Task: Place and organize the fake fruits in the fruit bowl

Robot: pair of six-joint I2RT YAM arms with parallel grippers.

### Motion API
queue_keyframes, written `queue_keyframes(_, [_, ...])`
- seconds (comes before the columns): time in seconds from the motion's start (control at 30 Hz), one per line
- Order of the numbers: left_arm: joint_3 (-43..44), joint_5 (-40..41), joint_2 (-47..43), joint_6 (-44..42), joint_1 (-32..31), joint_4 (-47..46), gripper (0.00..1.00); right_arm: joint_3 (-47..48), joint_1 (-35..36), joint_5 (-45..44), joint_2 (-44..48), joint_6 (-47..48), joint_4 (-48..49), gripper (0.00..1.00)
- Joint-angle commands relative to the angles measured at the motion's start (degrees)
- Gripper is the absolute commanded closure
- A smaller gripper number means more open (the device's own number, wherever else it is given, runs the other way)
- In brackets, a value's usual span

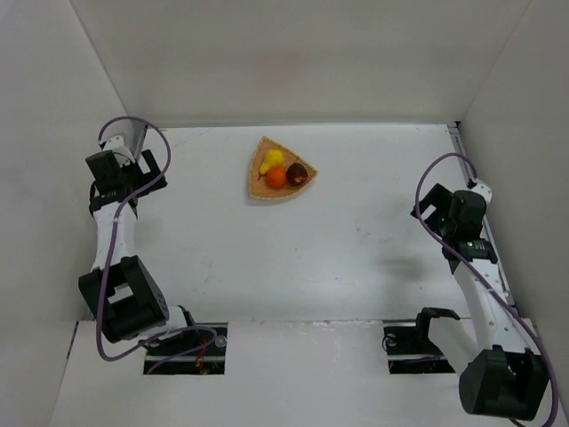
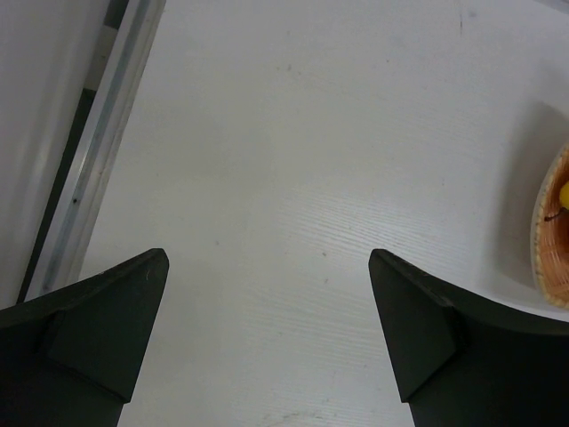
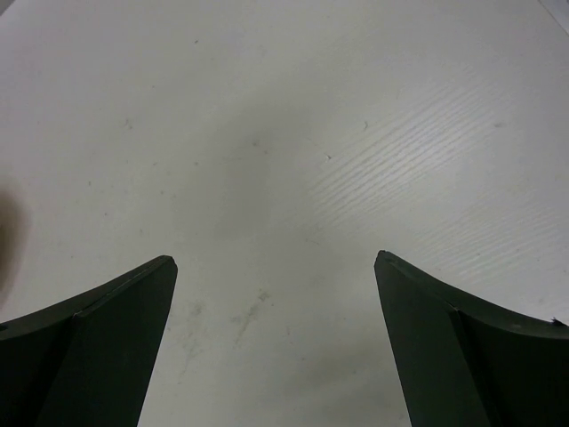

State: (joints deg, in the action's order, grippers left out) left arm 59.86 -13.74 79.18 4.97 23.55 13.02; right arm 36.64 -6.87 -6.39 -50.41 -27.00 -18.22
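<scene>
The tan fruit bowl point(image 1: 258, 188) sits at the back middle of the table. In it lie the yellow pear-like fruit point(image 1: 273, 159), the round orange fruit point(image 1: 276, 177) and the dark maroon fruit point(image 1: 297, 173). The bowl's rim point(image 2: 539, 233) and a bit of the yellow fruit point(image 2: 564, 194) show at the right edge of the left wrist view. My left gripper point(image 1: 147, 165) point(image 2: 267, 258) is open and empty, far left of the bowl. My right gripper point(image 1: 427, 206) point(image 3: 276, 260) is open and empty over bare table, far right of the bowl.
White walls enclose the table on the left, back and right. A metal rail point(image 2: 102, 142) runs along the table's left edge near my left gripper. A similar rail point(image 1: 471, 178) runs along the right edge.
</scene>
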Motion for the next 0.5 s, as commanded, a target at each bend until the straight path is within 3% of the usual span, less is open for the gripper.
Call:
queue_keyframes(0.0, [0.9,-1.8,-1.8,1.8,-0.4,-2.6,0.00,-0.3,0.2,1.4,0.1,-0.6,2.6,0.00])
queue_keyframes(0.47, [-1.0,-1.0,-3.4,-1.1,-1.8,-3.3,0.00,-3.0,2.8,0.9,0.8,-1.5,3.0,0.00])
